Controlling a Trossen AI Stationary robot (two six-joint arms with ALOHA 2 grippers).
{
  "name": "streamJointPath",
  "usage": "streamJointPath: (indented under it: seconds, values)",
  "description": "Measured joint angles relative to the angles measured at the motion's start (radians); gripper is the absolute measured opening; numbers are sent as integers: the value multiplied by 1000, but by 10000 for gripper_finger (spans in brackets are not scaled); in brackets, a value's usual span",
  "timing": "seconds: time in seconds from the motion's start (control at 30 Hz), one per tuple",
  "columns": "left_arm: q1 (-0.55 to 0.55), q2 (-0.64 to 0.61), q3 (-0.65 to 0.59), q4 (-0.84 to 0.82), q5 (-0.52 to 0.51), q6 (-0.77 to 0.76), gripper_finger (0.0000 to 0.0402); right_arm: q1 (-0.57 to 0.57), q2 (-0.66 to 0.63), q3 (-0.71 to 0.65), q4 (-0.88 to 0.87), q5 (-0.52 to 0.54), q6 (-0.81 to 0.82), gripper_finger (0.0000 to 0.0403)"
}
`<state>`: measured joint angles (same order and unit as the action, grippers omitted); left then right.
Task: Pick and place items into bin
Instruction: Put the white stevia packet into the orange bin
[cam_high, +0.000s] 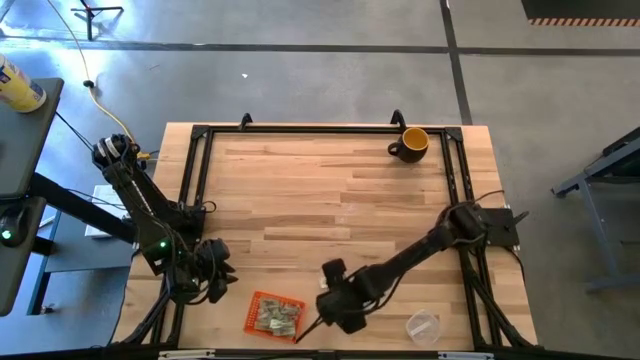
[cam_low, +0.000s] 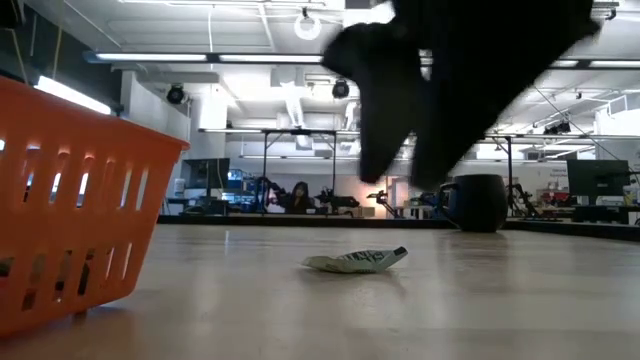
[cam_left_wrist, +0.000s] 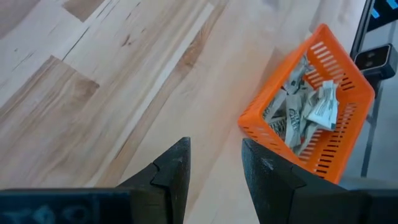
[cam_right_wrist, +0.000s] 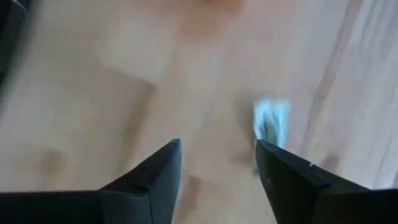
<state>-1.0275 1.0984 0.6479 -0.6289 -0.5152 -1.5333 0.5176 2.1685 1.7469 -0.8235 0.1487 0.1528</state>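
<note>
The orange bin (cam_high: 272, 314) stands near the table's near edge and holds several pale green-and-white paper items (cam_left_wrist: 306, 111); its slotted wall fills the left of the low view (cam_low: 70, 210). One more crumpled item (cam_low: 358, 260) lies flat on the table, and it also shows blurred beyond my right fingers (cam_right_wrist: 271, 122). My right gripper (cam_right_wrist: 217, 155) hovers open just right of the bin (cam_high: 332, 305), above that loose item (cam_low: 405, 165). My left gripper (cam_left_wrist: 216, 155) is open and empty, left of the bin (cam_high: 207, 277).
A yellow-and-black mug (cam_high: 411, 143) stands at the far right corner of the table and shows dark in the low view (cam_low: 478, 203). A clear plastic cup (cam_high: 423, 325) lies near the near edge, right of my right gripper. Bare wood spans the table's middle.
</note>
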Motion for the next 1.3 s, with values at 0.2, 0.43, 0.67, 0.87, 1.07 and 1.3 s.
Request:
streamJointPath:
  seconds: [0.2, 0.43, 0.67, 0.87, 1.07, 1.3]
  values:
    - [0, 0, 0, -3, -1, -54, 179, -57, -22, -143, 69, -29, 5, 200]
    - [0, 0, 0, -8, -3, -132, 179, -82, -26, -160, 104, -40, -35, 218]
    - [0, 0, 0, -28, -11, -133, 179, -107, 5, -160, 165, -58, -43, 224]
    - [0, 0, 0, -28, -11, -132, 179, -129, 21, -156, 157, -82, -21, 187]
    - [0, 0, 0, -33, -15, -124, 179, -149, 22, -156, 140, -119, 40, 109]
    - [0, 0, 0, -32, -19, -91, 179, -122, 10, -90, 91, -139, 86, 9]
